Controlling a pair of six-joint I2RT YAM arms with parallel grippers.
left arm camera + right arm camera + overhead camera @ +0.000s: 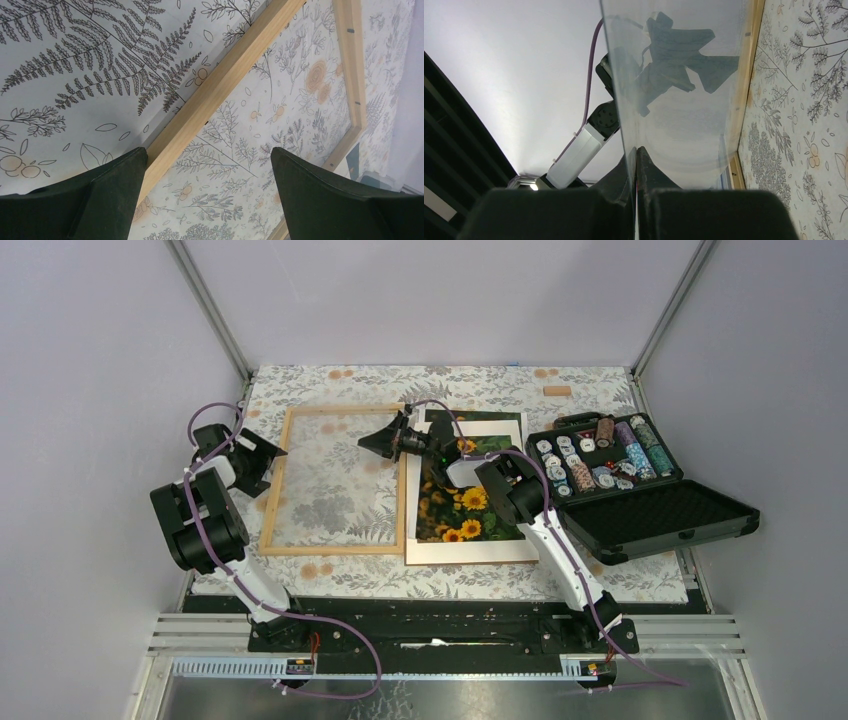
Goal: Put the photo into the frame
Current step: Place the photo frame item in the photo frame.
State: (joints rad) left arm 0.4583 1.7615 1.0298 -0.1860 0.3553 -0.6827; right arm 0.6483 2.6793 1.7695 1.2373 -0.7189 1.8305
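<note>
Top external view: the photo (465,505) lies right of the frame (330,549), long axis front-to-back; right gripper (368,443) (nearer it) pinches the frame's clear pane (674,100), left gripper (210,152) gapes astride its left rail (215,95).

Left end effector (265,462), right end effector (368,443): two; frame (330,550) one; photo (465,505) one; mat (470,551) one; case (660,515) one; wooden block (557,391) one.

Open case (660,515) beside photo (470,502)
</note>
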